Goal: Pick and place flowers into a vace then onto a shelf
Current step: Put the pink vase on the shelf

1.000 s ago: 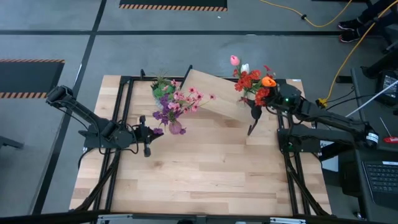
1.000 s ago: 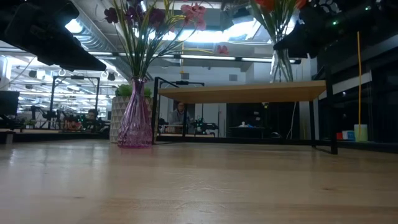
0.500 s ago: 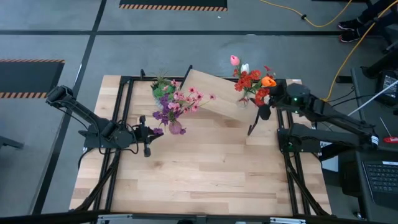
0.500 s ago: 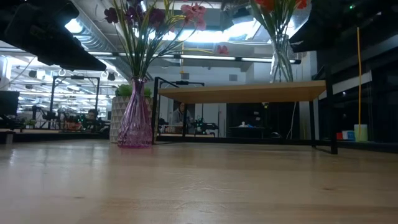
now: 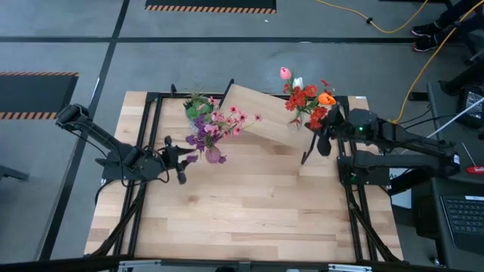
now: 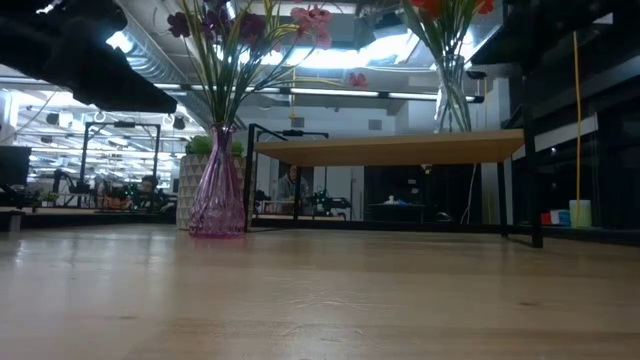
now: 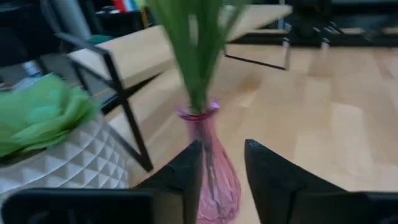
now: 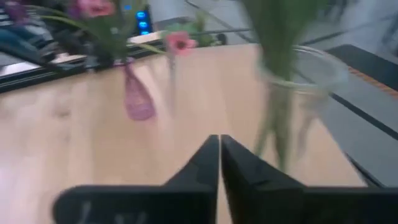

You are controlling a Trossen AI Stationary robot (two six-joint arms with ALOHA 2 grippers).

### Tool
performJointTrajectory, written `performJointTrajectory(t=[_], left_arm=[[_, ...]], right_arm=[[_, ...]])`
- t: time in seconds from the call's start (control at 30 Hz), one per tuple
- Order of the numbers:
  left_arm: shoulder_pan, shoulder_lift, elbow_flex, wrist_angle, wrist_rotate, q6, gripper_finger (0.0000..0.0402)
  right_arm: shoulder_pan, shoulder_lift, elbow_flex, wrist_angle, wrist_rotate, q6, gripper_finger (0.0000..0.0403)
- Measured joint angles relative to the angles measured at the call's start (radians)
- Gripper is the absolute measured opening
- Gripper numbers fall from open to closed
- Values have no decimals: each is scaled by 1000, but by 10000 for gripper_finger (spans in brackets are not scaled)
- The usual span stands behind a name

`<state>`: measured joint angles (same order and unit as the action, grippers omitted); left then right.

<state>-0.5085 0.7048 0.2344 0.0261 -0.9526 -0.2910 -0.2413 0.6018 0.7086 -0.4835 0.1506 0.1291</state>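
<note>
Two bunches of flowers, both already stood in vases. Pink and purple stems (image 5: 215,125) in a slim pink vase (image 7: 211,168), directly ahead of the left gripper (image 7: 222,149) and just beyond its fingertips, not yet touched. Red and orange stems (image 5: 306,98) in a clear glass vase (image 8: 298,93), just ahead of the right gripper (image 8: 219,140) and a little to one side, already up on the shelf (image 5: 257,113). Judged light but top-heavy: thin springy stalks, wide heads, narrow bases, so easily tipped by a sideways nudge. Probably smooth, hard and breakable, with walls likely to slip under a weak pinch. Best taken low on the narrow neck of the pink vase, below the flare of the rim and clear of the stalks, then lifted straight up and kept upright. Left gripper partly open, nothing held, gap lined up with the vase neck and seemingly wide enough for it. Right gripper pinched fully shut on nothing, close by the glass vase without contact. Beside the left gripper and near the pink vase, a white faceted pot (image 7: 62,162) with a green plant, worth avoiding on the lift. Underneath everything, the pale wooden table (image 5: 249,204).
</note>
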Motion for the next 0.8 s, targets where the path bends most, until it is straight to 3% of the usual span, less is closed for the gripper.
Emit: performJointTrajectory(t=[0.17,0.43,0.8], left_arm=[[0,0,0,0,-33,-72,158],[0,0,0,0,-67,-19,219],[8,5,0,1,-16,-17,233]], right_arm=[[102,1,0,10,-1,23,10],[278,86,0,59,91,30,2],[470,334,-79,407,103,-34,2]])
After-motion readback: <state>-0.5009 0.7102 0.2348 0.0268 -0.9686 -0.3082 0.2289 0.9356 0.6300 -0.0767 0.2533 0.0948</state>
